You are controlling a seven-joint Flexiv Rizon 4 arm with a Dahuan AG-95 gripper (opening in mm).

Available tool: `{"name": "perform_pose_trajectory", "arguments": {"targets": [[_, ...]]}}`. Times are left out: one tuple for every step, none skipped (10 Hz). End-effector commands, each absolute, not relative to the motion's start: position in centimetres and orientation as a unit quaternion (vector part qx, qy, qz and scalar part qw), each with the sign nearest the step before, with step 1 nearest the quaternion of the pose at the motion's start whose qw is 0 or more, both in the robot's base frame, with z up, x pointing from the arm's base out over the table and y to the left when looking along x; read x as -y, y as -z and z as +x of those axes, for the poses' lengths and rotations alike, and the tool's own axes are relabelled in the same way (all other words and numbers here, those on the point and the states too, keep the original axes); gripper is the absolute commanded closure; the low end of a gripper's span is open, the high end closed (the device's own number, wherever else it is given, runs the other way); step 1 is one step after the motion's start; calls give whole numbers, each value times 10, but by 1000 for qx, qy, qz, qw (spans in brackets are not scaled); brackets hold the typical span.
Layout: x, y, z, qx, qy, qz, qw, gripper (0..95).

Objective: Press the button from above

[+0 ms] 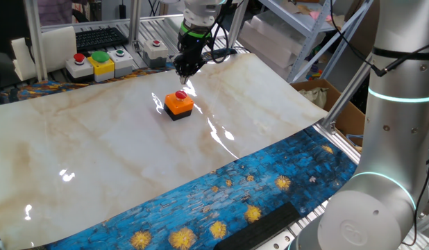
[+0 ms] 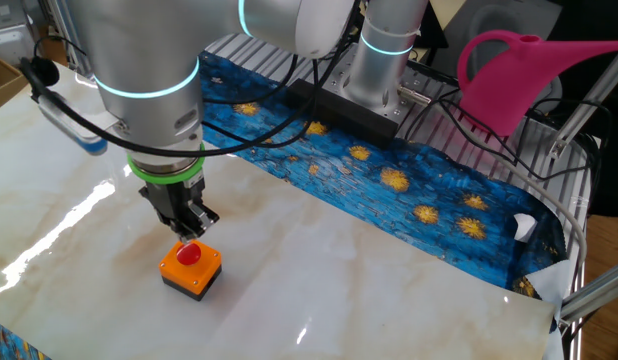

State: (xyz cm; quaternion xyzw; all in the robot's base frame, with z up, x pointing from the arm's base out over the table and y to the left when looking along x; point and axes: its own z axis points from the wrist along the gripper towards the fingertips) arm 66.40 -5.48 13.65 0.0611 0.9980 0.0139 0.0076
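Note:
The button has a small red round cap on an orange square housing with a black base. It stands on the marble-patterned sheet, toward its far middle. It also shows in the other fixed view. My gripper hangs pointing down just above the red cap, slightly behind it. In the other fixed view my gripper sits right over the cap, with only a small gap. The fingertips touch each other.
Grey boxes with red and green buttons and a yellow box with a green button stand at the far left edge, with a keyboard behind. A pink watering can sits beyond the blue starry cloth. The arm's base stands at the front right.

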Motion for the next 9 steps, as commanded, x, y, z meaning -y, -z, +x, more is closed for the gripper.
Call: {"name": "perform_pose_trajectory", "arguments": {"targets": [[54, -136, 665, -998, -14, 62, 3, 950], [54, -135, 664, -998, -14, 62, 3, 950], [54, -135, 664, -998, -13, 60, 3, 950], [54, -135, 664, -998, -13, 61, 4, 950], [54, -135, 664, -998, -12, 65, 4, 950], [54, -135, 664, -998, -12, 65, 4, 950], [54, -135, 664, -998, -12, 67, 5, 950], [54, -135, 664, -998, -12, 67, 6, 950], [54, -135, 664, -998, -11, 69, 6, 950]]}}
